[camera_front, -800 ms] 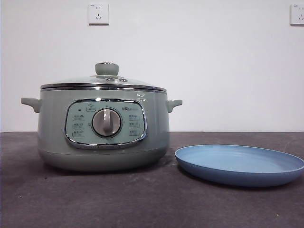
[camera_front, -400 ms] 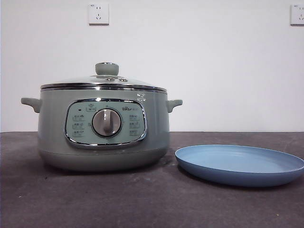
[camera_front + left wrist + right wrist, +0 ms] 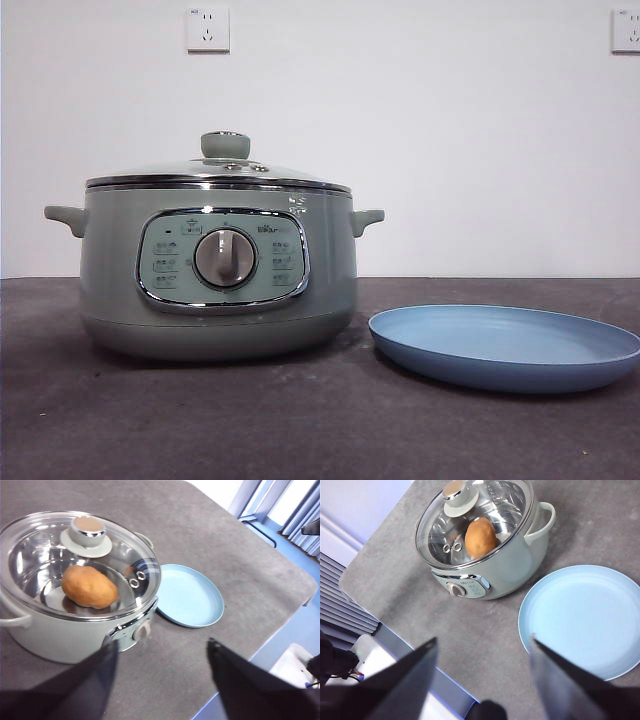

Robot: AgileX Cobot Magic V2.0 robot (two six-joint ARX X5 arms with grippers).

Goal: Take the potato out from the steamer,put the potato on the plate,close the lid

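Note:
The pale green steamer (image 3: 218, 270) stands on the dark table with its glass lid (image 3: 220, 172) on, knob (image 3: 225, 145) up. Through the lid the orange-brown potato (image 3: 89, 586) lies inside the pot; it also shows in the right wrist view (image 3: 480, 537). The light-blue plate (image 3: 505, 345) sits empty next to the steamer, also in the left wrist view (image 3: 192, 595) and the right wrist view (image 3: 585, 617). My left gripper (image 3: 161, 652) is open, high above the table near the steamer's front. My right gripper (image 3: 482, 647) is open, high above the table's front edge.
The grey table's front edge (image 3: 415, 650) runs close below the right gripper, with floor beyond. A white wall with two sockets (image 3: 207, 29) stands behind the table. Neither arm shows in the front view.

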